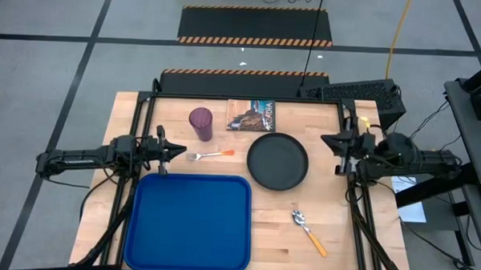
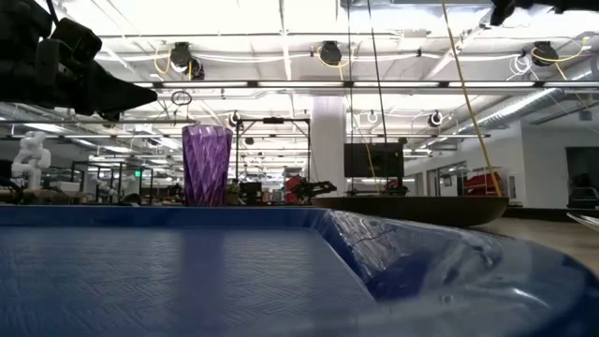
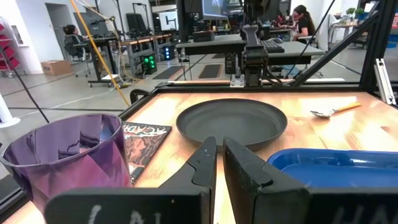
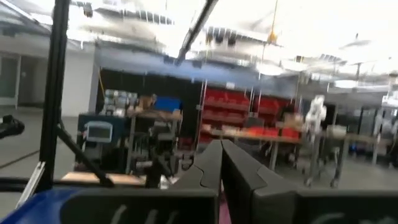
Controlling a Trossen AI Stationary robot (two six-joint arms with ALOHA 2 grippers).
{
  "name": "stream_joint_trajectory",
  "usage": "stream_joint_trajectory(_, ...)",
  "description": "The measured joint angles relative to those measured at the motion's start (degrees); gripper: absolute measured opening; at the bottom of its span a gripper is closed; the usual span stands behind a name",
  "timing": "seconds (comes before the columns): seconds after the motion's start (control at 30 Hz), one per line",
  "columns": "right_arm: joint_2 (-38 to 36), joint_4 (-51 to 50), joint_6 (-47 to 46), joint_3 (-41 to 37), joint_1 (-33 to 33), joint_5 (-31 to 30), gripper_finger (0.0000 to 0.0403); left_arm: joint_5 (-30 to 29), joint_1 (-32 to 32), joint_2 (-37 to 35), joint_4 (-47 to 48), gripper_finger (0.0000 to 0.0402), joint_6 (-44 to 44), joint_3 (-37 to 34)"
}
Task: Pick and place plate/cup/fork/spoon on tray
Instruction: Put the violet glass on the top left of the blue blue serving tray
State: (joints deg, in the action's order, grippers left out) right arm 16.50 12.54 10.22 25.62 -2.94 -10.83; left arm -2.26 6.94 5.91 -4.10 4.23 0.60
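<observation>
The purple cup (image 1: 201,123) stands upright at the table's far side; it also shows in the left wrist view (image 3: 68,155) and the low view (image 2: 207,166). The fork (image 1: 210,155) lies between the cup and the blue tray (image 1: 189,223). The black plate (image 1: 278,161) lies flat right of the fork and shows in the left wrist view (image 3: 231,123). The spoon (image 1: 309,232) lies near the table's right front. My left gripper (image 1: 176,151) is shut and empty, above the table just left of the fork's tines. My right gripper (image 1: 327,140) is shut and empty, right of the plate.
A magazine (image 1: 252,115) lies flat at the far edge between cup and plate. Black frame posts stand at the table's left and right sides. Bare wood shows between the tray and the spoon.
</observation>
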Motion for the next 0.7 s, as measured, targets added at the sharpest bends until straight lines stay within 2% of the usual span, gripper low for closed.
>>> stream_joint_trajectory(0.37,16.27,-10.17,-5.69,18.44,0.0,-0.04,0.0,0.0,-0.01,0.0,-0.03,0.0033,0.0,0.0)
stream_joint_trajectory(0.7,29.34,-23.32,-8.44,33.91,0.25,0.14,0.0,0.0,0.0,0.02,-0.18,0.0033,0.0,0.02)
